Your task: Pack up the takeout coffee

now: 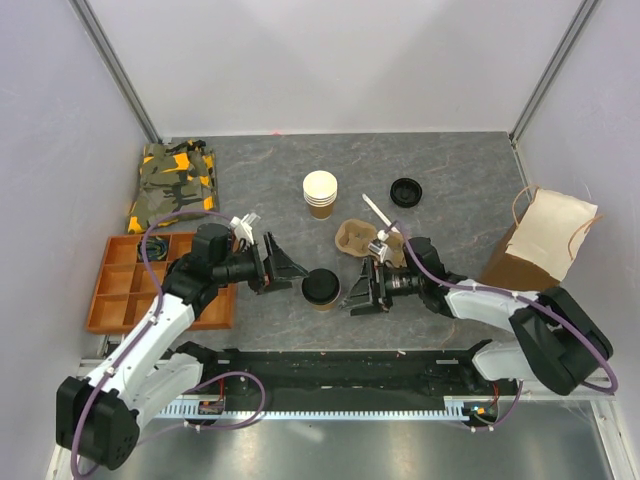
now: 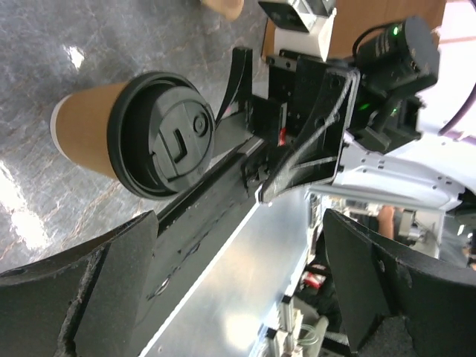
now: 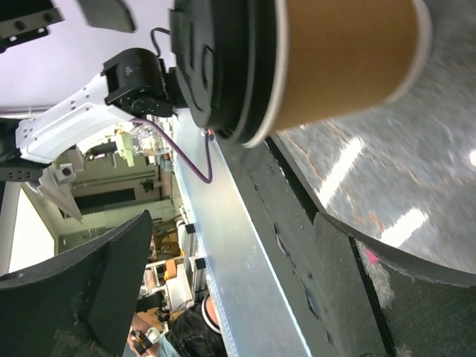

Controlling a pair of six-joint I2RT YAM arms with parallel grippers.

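The left arm stretches from its near-left base across the bench (image 1: 440, 165), forearm low and level. The left hand (image 1: 279, 266) points right, its fingers spread wide and holding nothing. The right arm comes in from the near right, bent at the elbow. The right hand (image 1: 360, 291) points left, also spread and empty.

The takeout coffee (image 1: 321, 288) stands upright on the bench between the two hands, just beyond both sets of fingertips and touching neither. Its black lid (image 2: 163, 134) sits on top.

The left arm covers part of the orange compartment tray (image 1: 125, 290), so its contents cannot be made out. The right wrist hides the near edge of the cardboard cup carrier (image 1: 354, 236). In the right wrist view the coffee is blurred and cut off by the top of the frame. Each wrist view shows the inner faces of its own fingers. Farther off are the stack of cups (image 1: 320, 193), a loose lid (image 1: 405, 191) and a paper bag (image 1: 545, 238) at the right.
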